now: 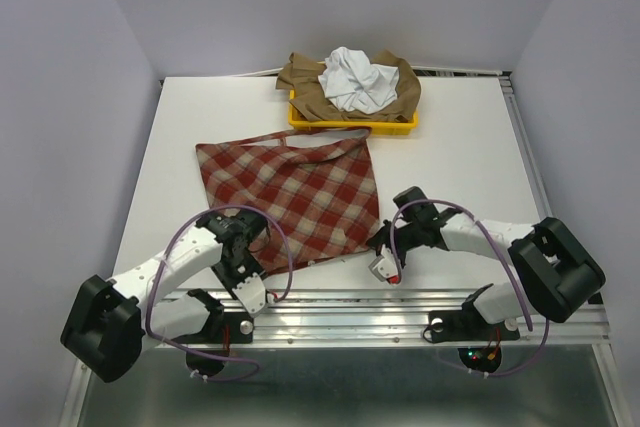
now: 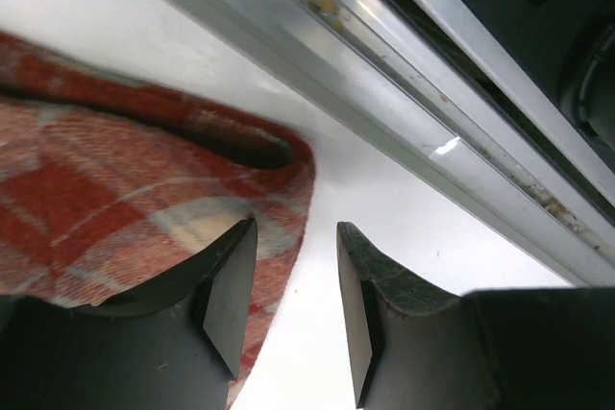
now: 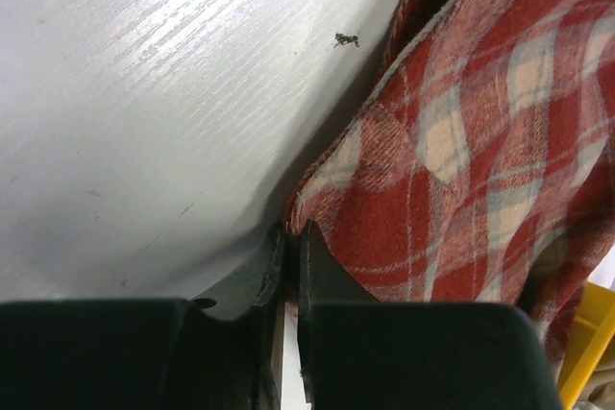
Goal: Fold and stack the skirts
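While the checked skirt (image 1: 290, 192) lies flat, unfolded, right gripper (image 3: 291, 232) pinching its corner and left gripper (image 2: 296, 237) spread, the white skirt (image 1: 358, 77) and tan skirt (image 1: 305, 82) wait crumpled.

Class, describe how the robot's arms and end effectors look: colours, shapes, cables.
Both the left arm and right arm have white links and chunky black joint housings. A lilac cable loops along each. The left end effector and right end effector have dark, flat-faced fingers.
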